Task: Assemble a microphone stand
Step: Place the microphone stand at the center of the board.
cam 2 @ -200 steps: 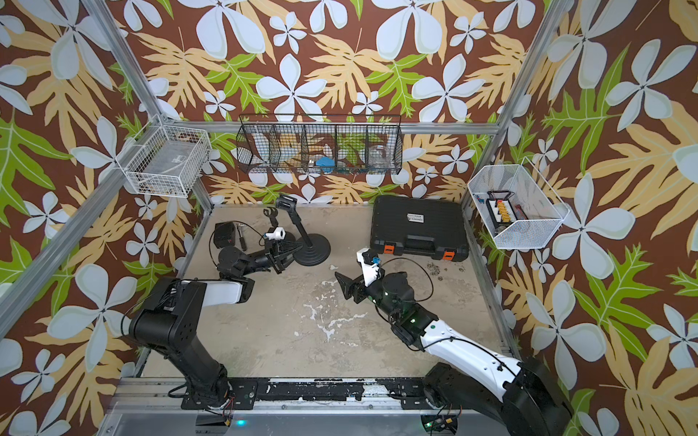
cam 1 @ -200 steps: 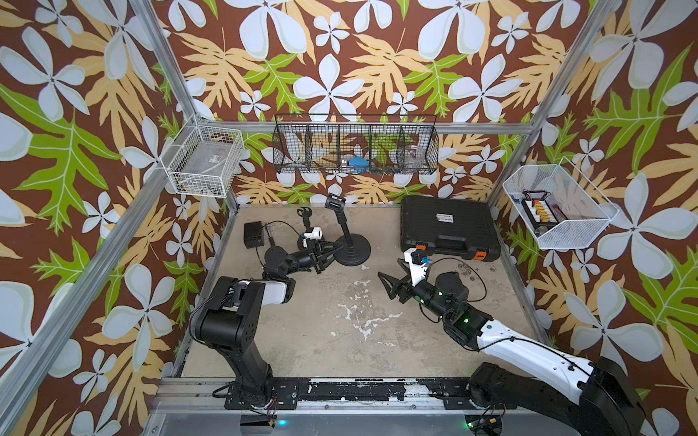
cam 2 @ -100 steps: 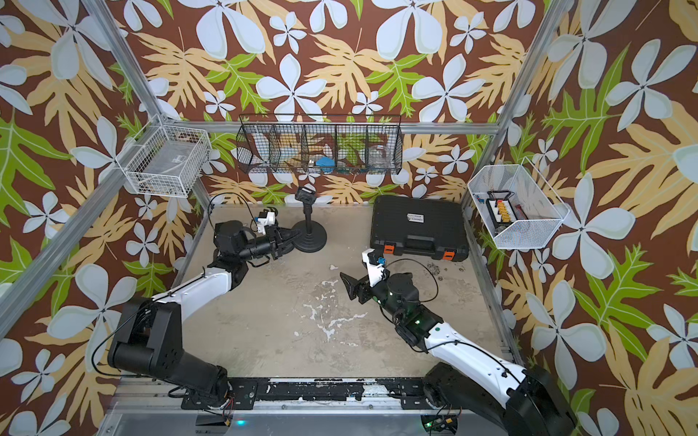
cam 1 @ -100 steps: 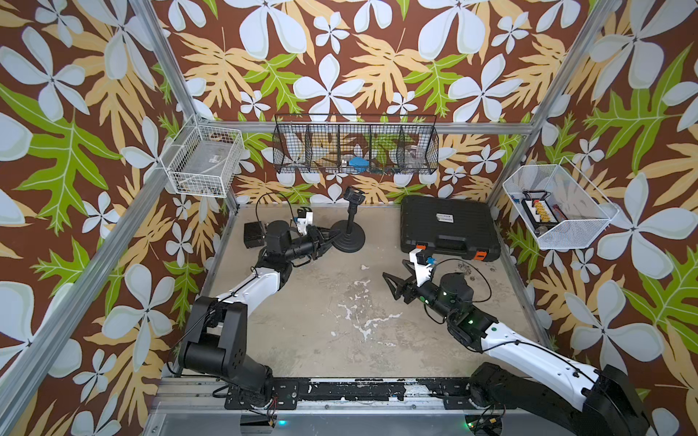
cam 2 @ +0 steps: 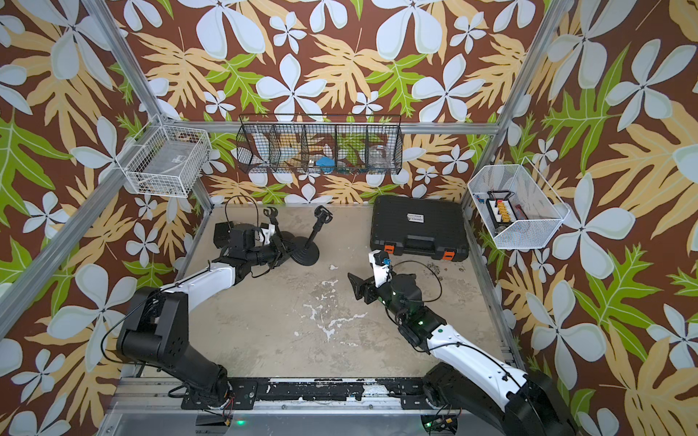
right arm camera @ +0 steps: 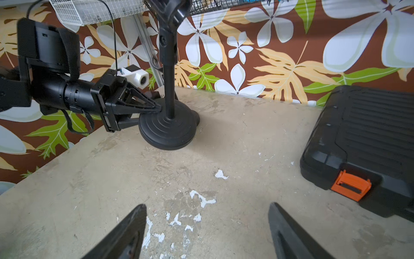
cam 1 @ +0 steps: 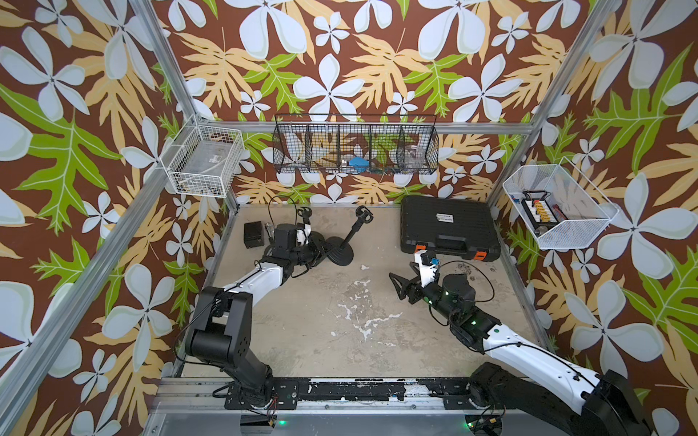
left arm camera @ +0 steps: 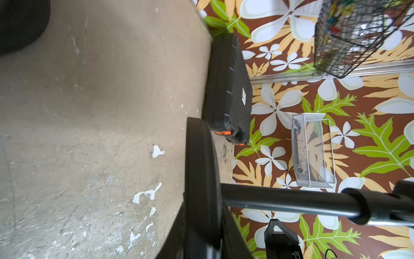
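The black microphone stand is held up above the back of the worn beige table, left of the black hard plastic case with orange latches. It appears already joined: a thin black metal pole rises from a round, ridged black base and carries a black clip holder at its top. The left gripper holds it up from the side, with its fingers pinched together on the rim of the base. The base is tipped, not lying flat. The right gripper hovers over the bare middle of the table, well apart from the stand, with its fingers spread wide and nothing between them. The base looks like a dense, heavy disc, so the stand should be stiff and bottom-heavy. It would likely slide rather than topple if pushed low, and its smooth rim gives a thin, slippery purchase. The pole is probably the better place for a firm hold, low down near the base. The clip looks like lighter plastic on a hinge and is best left alone.
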